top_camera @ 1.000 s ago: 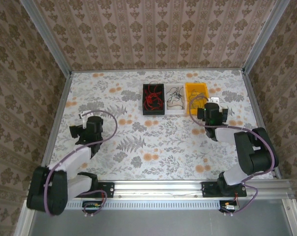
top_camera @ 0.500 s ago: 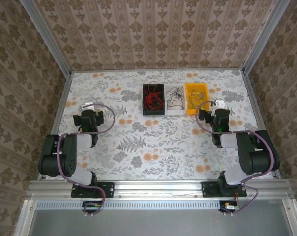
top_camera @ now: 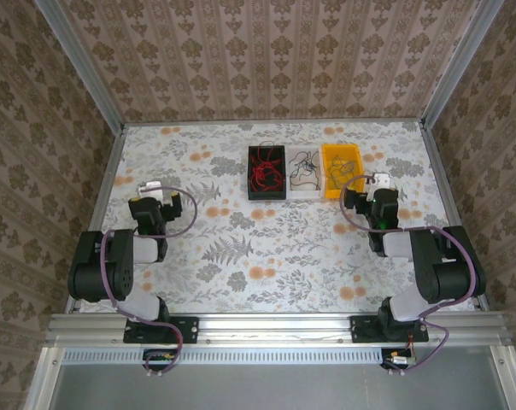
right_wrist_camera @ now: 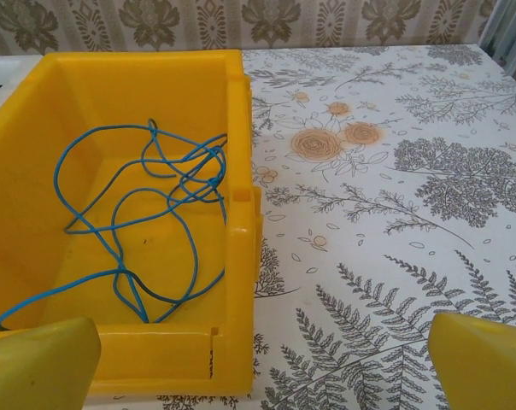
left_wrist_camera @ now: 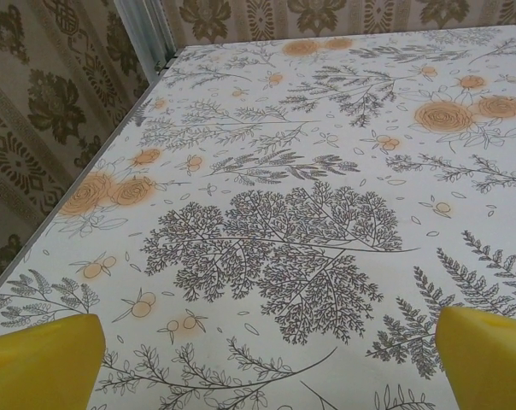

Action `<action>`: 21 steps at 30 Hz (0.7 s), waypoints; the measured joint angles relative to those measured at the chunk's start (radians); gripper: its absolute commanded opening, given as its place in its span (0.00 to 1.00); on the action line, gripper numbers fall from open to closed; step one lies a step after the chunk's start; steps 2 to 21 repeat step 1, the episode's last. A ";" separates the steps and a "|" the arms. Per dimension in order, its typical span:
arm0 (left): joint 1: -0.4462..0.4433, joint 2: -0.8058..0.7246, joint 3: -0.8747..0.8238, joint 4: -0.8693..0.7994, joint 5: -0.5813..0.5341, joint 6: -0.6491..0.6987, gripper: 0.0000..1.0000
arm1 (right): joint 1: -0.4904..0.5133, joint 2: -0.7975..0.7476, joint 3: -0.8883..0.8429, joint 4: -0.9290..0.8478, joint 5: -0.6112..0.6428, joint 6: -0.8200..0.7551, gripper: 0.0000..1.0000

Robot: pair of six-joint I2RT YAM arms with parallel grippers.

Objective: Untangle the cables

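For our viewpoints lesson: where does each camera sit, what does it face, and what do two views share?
Top external: overhead, behind the bases, looking down on table, yellow bin, left gripper, right gripper.
Left wrist: on the left gripper, facing table and left wall; yellow fingertips show.
Right wrist: on the right gripper, facing the yellow bin; yellow fingertips show.
Shared: the yellow bin, in top and right wrist.
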 measured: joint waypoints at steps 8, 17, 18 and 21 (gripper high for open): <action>0.000 0.000 0.000 0.000 0.001 0.000 1.00 | 0.000 0.000 0.000 0.000 -0.001 0.000 1.00; 0.000 0.000 0.000 0.000 0.001 0.000 1.00 | 0.000 0.000 0.000 0.000 -0.001 0.000 1.00; 0.000 0.000 0.000 0.000 0.001 0.000 1.00 | 0.000 0.000 0.000 0.000 -0.001 0.000 1.00; 0.000 0.000 0.000 0.000 0.001 0.000 1.00 | 0.000 0.000 0.000 0.000 -0.001 0.000 1.00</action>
